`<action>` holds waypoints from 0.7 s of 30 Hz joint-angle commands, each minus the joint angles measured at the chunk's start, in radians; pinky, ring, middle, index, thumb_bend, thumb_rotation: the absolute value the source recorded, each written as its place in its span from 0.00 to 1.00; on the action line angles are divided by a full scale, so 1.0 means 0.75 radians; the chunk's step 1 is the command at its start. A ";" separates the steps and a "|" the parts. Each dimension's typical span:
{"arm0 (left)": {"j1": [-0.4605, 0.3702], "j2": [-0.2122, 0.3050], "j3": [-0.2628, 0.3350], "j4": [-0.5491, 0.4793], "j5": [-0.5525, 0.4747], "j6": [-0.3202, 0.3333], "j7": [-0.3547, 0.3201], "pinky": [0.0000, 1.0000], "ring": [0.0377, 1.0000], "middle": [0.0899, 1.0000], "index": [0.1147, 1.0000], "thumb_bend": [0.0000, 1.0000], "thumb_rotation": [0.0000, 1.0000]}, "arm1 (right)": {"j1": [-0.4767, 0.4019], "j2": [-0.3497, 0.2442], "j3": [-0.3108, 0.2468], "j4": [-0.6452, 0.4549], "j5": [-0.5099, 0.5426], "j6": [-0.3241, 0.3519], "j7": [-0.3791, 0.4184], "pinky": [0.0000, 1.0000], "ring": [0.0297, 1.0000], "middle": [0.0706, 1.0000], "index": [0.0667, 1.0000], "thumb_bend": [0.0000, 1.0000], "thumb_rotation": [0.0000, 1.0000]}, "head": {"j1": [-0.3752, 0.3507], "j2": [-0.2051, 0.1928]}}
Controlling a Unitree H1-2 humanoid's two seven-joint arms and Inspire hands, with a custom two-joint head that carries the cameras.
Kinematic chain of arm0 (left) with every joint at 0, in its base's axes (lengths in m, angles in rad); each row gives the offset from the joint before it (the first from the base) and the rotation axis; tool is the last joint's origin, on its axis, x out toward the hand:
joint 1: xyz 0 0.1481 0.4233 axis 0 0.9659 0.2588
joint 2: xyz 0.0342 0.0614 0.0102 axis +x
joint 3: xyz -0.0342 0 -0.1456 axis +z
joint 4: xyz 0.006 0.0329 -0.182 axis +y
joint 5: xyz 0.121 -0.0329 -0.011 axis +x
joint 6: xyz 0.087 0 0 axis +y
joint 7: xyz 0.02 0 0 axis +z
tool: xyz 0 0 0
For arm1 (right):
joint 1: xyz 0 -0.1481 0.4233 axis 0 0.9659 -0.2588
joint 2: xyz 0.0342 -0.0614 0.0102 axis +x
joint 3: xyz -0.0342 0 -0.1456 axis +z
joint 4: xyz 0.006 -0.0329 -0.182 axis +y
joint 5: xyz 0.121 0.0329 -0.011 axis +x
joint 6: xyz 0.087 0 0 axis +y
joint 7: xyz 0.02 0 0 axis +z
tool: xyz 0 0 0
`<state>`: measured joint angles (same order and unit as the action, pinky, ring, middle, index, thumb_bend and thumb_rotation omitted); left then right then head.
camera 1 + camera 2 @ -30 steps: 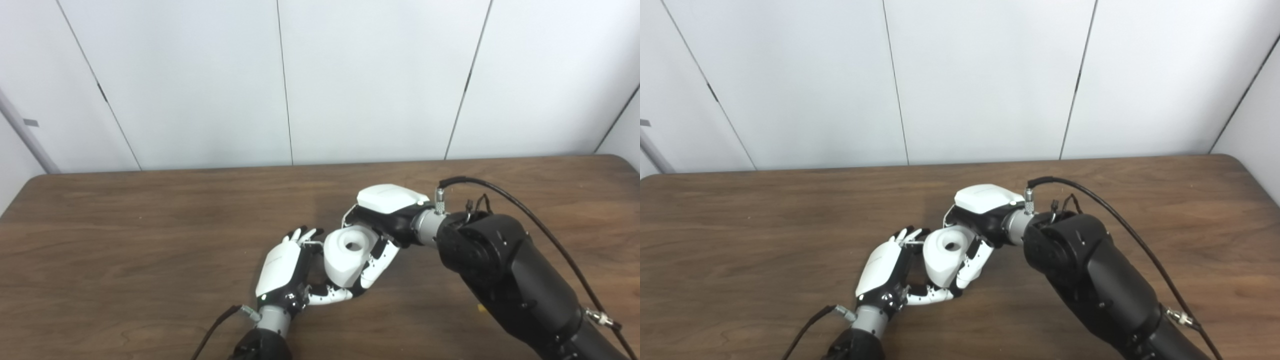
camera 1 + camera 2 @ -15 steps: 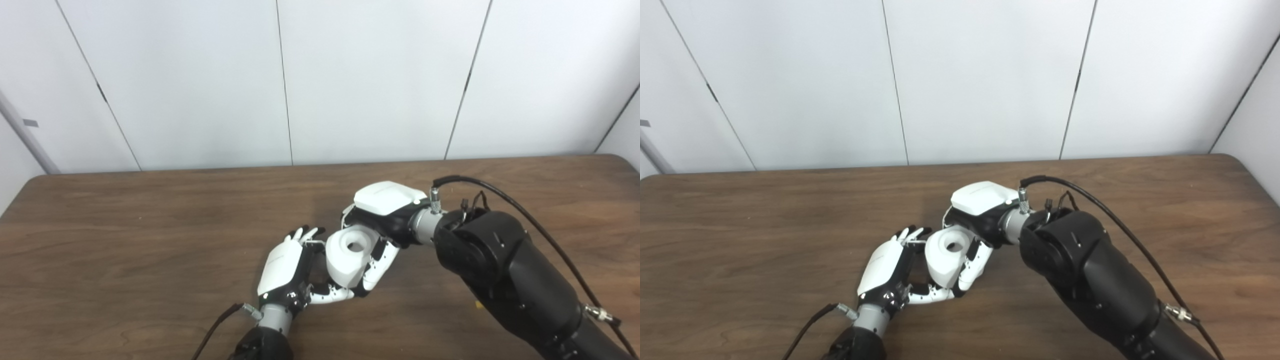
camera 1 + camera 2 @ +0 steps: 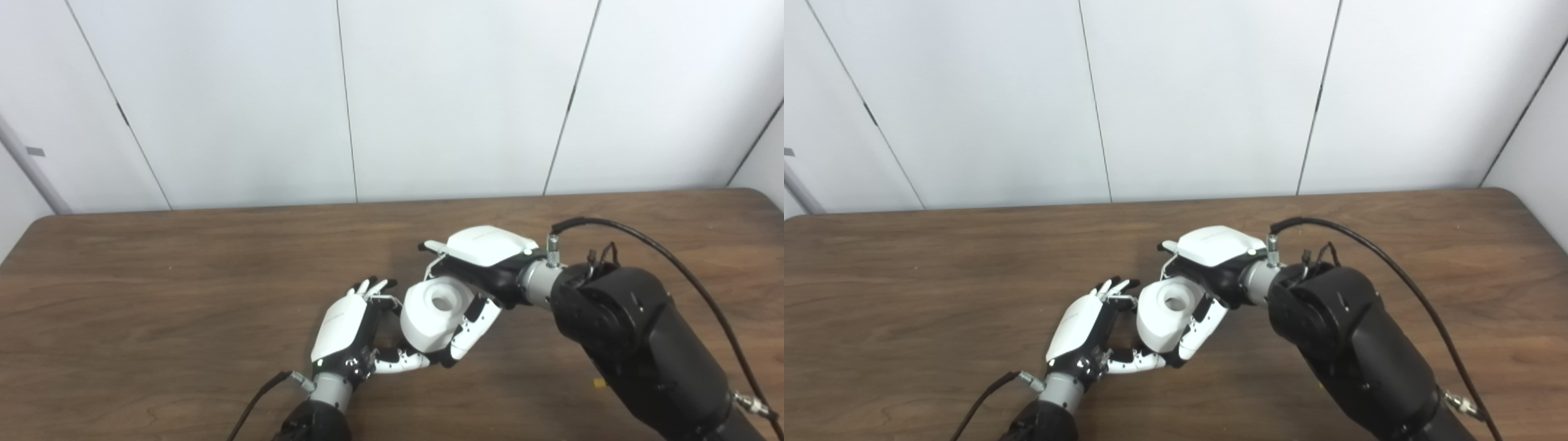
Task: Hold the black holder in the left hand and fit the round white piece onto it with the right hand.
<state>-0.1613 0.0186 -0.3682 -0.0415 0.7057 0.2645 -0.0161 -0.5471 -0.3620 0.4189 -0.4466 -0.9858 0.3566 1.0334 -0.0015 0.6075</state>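
Right hand (image 3: 474,278) grips the round white piece (image 3: 433,313) at the frame's middle. Left hand (image 3: 352,331) curls beside it; its black holder is visible. Push on slowly, hole lined up.

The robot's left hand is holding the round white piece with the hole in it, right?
Not quite. The right hand holds the round white piece, as the left eye view shows. The left hand sits beside it. It does have a hole.
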 commanded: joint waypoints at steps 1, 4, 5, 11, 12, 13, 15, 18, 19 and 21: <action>0.019 0.008 0.003 -0.007 -0.019 0.023 -0.029 1.00 1.00 0.91 0.41 0.52 0.05 | -0.025 0.012 -0.030 -0.038 0.010 -0.025 -0.063 0.99 1.00 1.00 1.00 1.00 0.49 | 0.002 0.001; 0.024 0.014 -0.001 -0.015 -0.015 0.023 -0.033 1.00 1.00 0.91 0.41 0.52 0.05 | 0.001 0.023 -0.043 -0.034 0.014 -0.040 -0.105 1.00 1.00 1.00 1.00 1.00 0.48 | 0.005 0.001; 0.025 0.014 -0.001 -0.016 -0.015 0.025 -0.035 1.00 1.00 0.91 0.41 0.52 0.05 | 0.009 0.025 -0.045 -0.032 0.014 -0.046 -0.117 1.00 1.00 1.00 1.00 1.00 0.48 | 0.005 0.001; 0.034 0.010 -0.005 -0.035 -0.012 0.037 -0.044 1.00 1.00 0.91 0.41 0.52 0.05 | 0.046 0.034 -0.051 -0.025 0.028 -0.067 -0.178 1.00 1.00 1.00 1.00 1.00 0.47 | 0.021 0.006; 0.035 0.008 -0.006 -0.037 -0.011 0.039 -0.046 1.00 1.00 0.91 0.41 0.52 0.05 | 0.051 0.037 -0.050 -0.020 0.028 -0.071 -0.185 1.00 1.00 1.00 1.00 1.00 0.47 | 0.027 0.008; 0.035 0.006 -0.007 -0.039 -0.012 0.041 -0.047 1.00 1.00 0.91 0.41 0.52 0.05 | 0.054 0.039 -0.047 -0.015 0.026 -0.075 -0.191 1.00 1.00 1.00 1.00 1.00 0.47 | 0.027 0.008; 0.036 0.003 -0.007 -0.042 -0.012 0.045 -0.049 1.00 1.00 0.91 0.41 0.52 0.05 | 0.059 0.043 -0.046 -0.011 0.024 -0.080 -0.198 1.00 1.00 1.00 1.00 1.00 0.48 | 0.030 0.009; 0.035 0.001 -0.009 -0.044 -0.008 0.053 -0.051 1.00 1.00 0.91 0.41 0.52 0.05 | 0.067 0.053 -0.050 -0.005 0.023 -0.083 -0.210 1.00 1.00 1.00 1.00 1.00 0.47 | 0.032 0.010; 0.034 0.001 -0.009 -0.045 -0.007 0.055 -0.052 1.00 1.00 0.91 0.41 0.52 0.05 | 0.069 0.055 -0.050 -0.003 0.022 -0.083 -0.213 1.00 1.00 1.00 1.00 1.00 0.47 | 0.032 0.009; 0.032 0.001 -0.007 -0.041 -0.013 0.052 -0.049 1.00 1.00 0.91 0.41 0.52 0.05 | 0.072 0.054 -0.053 0.001 0.022 -0.083 -0.217 1.00 1.00 1.00 1.00 1.00 0.48 | 0.033 0.005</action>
<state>-0.1437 0.0215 -0.3713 -0.0698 0.7057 0.2792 -0.0261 -0.4637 -0.3237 0.3972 -0.4391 -0.9681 0.3068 0.9028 0.0215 0.6121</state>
